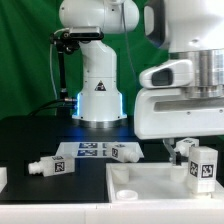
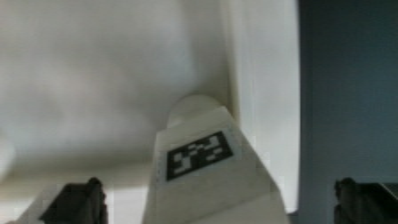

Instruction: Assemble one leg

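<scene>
A white leg [image 1: 199,165] with black-and-white tags stands on the right end of the large white panel [image 1: 150,185], under my gripper [image 1: 188,150]. In the wrist view this leg [image 2: 210,160] rises between my two dark fingertips [image 2: 75,203], with a gap on each side. My gripper [image 2: 219,205] is open and straddles the leg without touching it. The white panel [image 2: 89,90] fills the view behind the leg.
Three more legs lie on the dark table, one at the exterior view's left [image 1: 52,167], one near the middle [image 1: 125,152] and one at the right. The marker board [image 1: 88,150] lies in front of the robot base [image 1: 98,95]. A round socket [image 1: 128,193] shows on the panel.
</scene>
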{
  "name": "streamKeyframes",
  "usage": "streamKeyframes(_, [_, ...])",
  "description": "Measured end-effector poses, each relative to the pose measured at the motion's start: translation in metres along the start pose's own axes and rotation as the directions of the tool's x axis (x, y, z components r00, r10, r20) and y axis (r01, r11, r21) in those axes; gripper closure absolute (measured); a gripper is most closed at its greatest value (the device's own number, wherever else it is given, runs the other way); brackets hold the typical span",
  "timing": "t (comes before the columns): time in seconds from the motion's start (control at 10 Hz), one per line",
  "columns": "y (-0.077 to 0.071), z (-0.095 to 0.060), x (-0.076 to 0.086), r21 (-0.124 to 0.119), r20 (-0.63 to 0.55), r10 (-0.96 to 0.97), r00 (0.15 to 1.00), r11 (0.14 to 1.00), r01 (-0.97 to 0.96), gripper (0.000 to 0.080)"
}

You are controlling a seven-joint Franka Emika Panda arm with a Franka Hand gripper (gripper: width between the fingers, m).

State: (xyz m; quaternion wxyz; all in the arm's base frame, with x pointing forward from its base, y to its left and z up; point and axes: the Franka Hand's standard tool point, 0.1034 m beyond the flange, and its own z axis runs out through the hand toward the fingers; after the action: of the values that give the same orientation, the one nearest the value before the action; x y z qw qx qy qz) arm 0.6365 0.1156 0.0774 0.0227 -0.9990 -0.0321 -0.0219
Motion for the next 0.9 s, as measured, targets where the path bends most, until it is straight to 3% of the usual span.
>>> streamKeyframes(0.1, [-0.0010,-0.0001,-0.0003,-0.004,0.003,-0.034,0.999,0.999,0.034,0.0151])
streamKeyframes(0.3, [-0.0001,0.0001,-0.0005,-0.002,0.003,0.029,1.000,1.000,-0.029,0.0407])
streamKeyframes(0.4, [-0.0006,0.0001,-0.0005,-0.001,0.003,0.055,0.999,0.999,-0.055,0.0407])
streamKeyframes(0.5, [0.0005,0.0000,-0.0004,-0.001,0.003,0.153,0.988,0.988,-0.153,0.0514])
streamKeyframes(0.7, [0.0003,0.0001,-0.0005,-0.001,0.003,0.272,0.962,0.962,-0.272,0.0514])
streamKeyframes(0.9, [-0.0007,0.0004,-0.0018,-0.011,0.007,0.538,0.843,0.843,-0.538,0.0514])
